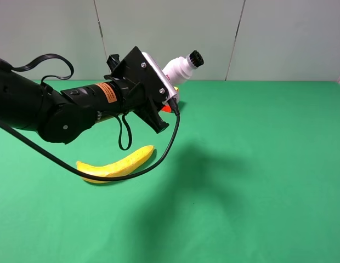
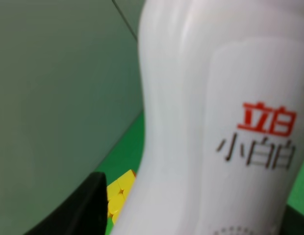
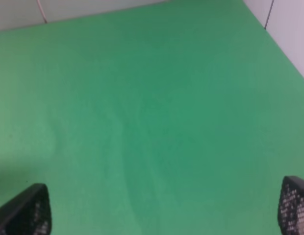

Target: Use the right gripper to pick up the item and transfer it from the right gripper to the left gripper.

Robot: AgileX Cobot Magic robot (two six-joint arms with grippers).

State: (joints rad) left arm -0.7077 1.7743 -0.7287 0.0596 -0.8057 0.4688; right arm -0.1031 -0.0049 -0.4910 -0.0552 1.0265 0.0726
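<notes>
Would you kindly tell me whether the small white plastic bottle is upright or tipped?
Tipped: the small white plastic bottle slants in the left gripper, black ribbed cap pointing up-right in the high view.

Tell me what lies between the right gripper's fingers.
Only bare green table, per the right wrist view; the fingers stand wide apart. The left gripper holds the bottle.

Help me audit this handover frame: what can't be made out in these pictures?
- Left pincer: its grip on the bottle is hidden by its own mount in exterior high; left wrist is too close and blurred.
- Puzzle cube: only a yellow corner shows, left wrist, behind the bottle.
- Right pincer: only two fingertips, cut by the right wrist frame edge; outside exterior high.
</notes>
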